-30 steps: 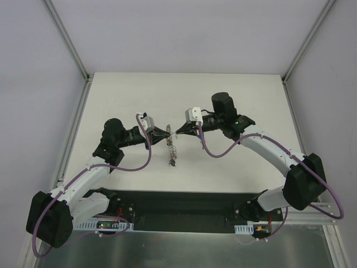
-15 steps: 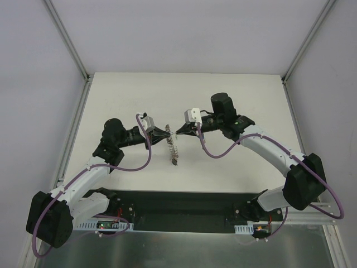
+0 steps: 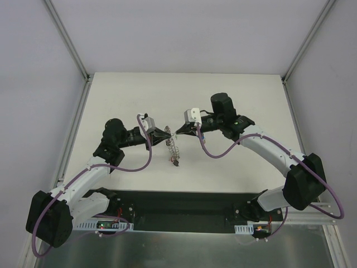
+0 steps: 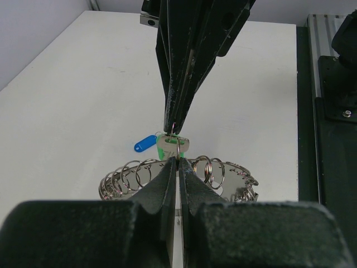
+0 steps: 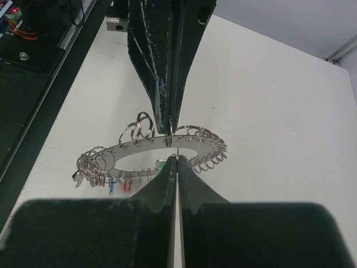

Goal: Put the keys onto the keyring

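The keyring (image 3: 172, 148), a wide flat silvery ring with many small split rings on its rim, hangs between my two grippers above the table. My left gripper (image 3: 167, 135) is shut on its rim, seen from the left wrist (image 4: 178, 162). My right gripper (image 3: 177, 133) faces it tip to tip and is shut on the thin ring of the green-tagged key (image 4: 165, 148), right at the keyring's rim (image 5: 139, 146). The blue tag (image 4: 145, 143) shows just beyond the ring. Small blue (image 5: 113, 184) and red (image 5: 127, 183) tags dangle under the ring in the right wrist view.
The white table (image 3: 234, 95) lies under the arms, with grey walls and metal frame posts at its sides. A black base strip (image 3: 184, 206) with electronics runs along the near edge.
The right gripper has stayed in place near the left gripper. The hanging keyring has swung a little right at its lower end. Both grippers stay shut.
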Robot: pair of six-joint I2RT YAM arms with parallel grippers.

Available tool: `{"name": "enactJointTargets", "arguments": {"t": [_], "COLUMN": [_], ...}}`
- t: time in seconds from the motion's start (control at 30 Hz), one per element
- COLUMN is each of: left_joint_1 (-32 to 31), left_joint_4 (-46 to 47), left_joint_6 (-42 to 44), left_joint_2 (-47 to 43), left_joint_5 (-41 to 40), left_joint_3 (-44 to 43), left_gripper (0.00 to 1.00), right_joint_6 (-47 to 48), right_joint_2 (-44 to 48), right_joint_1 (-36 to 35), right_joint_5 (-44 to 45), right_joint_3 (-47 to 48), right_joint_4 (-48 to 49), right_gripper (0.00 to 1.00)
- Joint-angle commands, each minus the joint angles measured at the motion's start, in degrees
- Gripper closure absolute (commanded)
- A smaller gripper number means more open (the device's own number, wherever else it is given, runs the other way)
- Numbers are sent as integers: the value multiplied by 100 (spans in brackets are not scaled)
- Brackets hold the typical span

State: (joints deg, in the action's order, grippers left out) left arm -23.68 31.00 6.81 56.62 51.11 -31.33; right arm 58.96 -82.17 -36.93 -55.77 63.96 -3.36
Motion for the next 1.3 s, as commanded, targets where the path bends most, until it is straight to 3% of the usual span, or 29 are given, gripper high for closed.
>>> {"name": "enactJointTargets", "arguments": {"t": [0.0,0.6,1.27], "left_joint_1": [-75,-93,-119], "left_joint_4": [336,222,213], "left_joint_6": [49,189,180], "left_joint_2": [-20,-160,-90], "left_joint_5": [338,-119,48], "left_joint_3": [-224,-163,-198], "left_gripper": [100,100,100], "right_joint_6": [81,133,169], "right_joint_2": [52,96,96], "right_joint_1": [-25,-25,-25], "right_joint_5": [-250,-241,-408], "right_joint_3": [231,231,292], "right_joint_4": [107,37,-86], "right_gripper": [99,99,99]}}
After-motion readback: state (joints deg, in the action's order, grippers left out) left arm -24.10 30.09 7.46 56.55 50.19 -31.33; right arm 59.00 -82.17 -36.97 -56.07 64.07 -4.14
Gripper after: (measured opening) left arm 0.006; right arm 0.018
